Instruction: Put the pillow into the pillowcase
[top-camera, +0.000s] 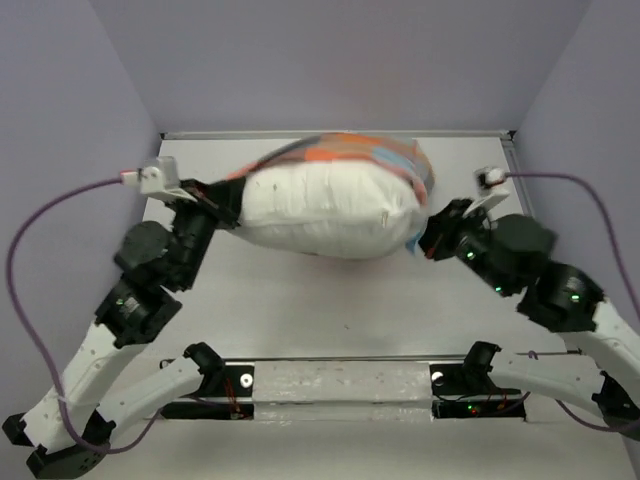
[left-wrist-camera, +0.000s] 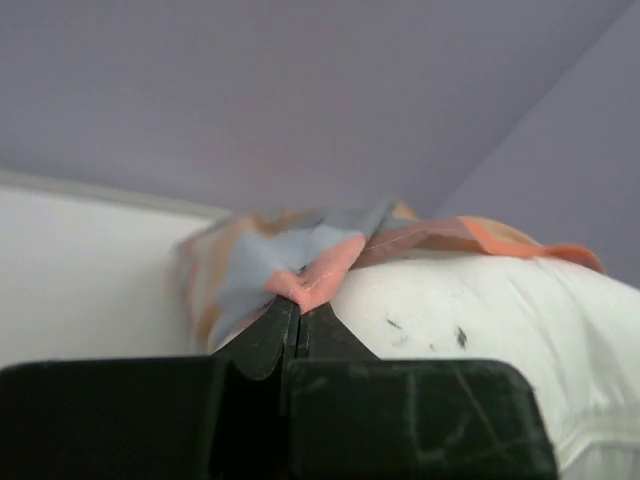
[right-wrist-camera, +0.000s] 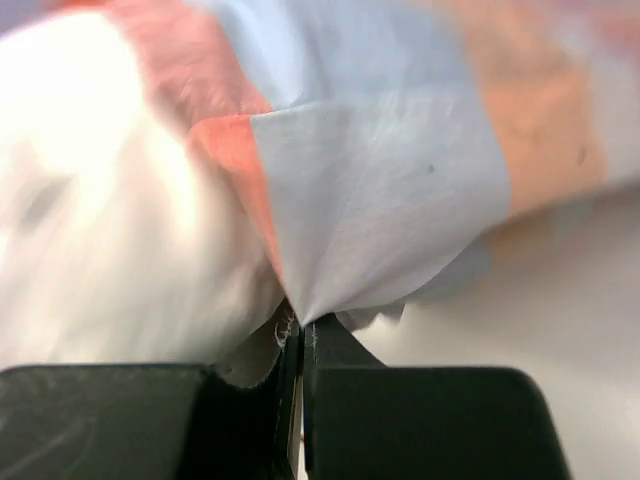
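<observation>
1. Pillow (top-camera: 325, 215), big plump white fabric rectangle, is held up lengthwise in the air above white surface (top-camera: 330, 310), btwn the two arms.
2. Pillowcase (top-camera: 350, 150), thin fabric w/ large orange, light-blue & grey-tan checks, is bunched over the pillow's far long side & top. Pillow's near side shows bare white in top view.
3. Left arm (top-camera: 140, 300) is at pillow's left end. Its jaws are pressed together on a pinch of pillowcase (left-wrist-camera: 260, 265) edge, an orange hem peaking right at the tips. White pillow (left-wrist-camera: 480, 320) sits just beside, w/ a few small dark specks on the cloth.
4. Right arm (top-camera: 560, 290) is at pillow's right end. Its jaws are closed tight on a gathered bit of pillowcase (right-wrist-camera: 380, 200), a light-blue check fanning out from the tips. Pillow (right-wrist-camera: 100, 200) is to the left, blurred in wrist view.
</observation>
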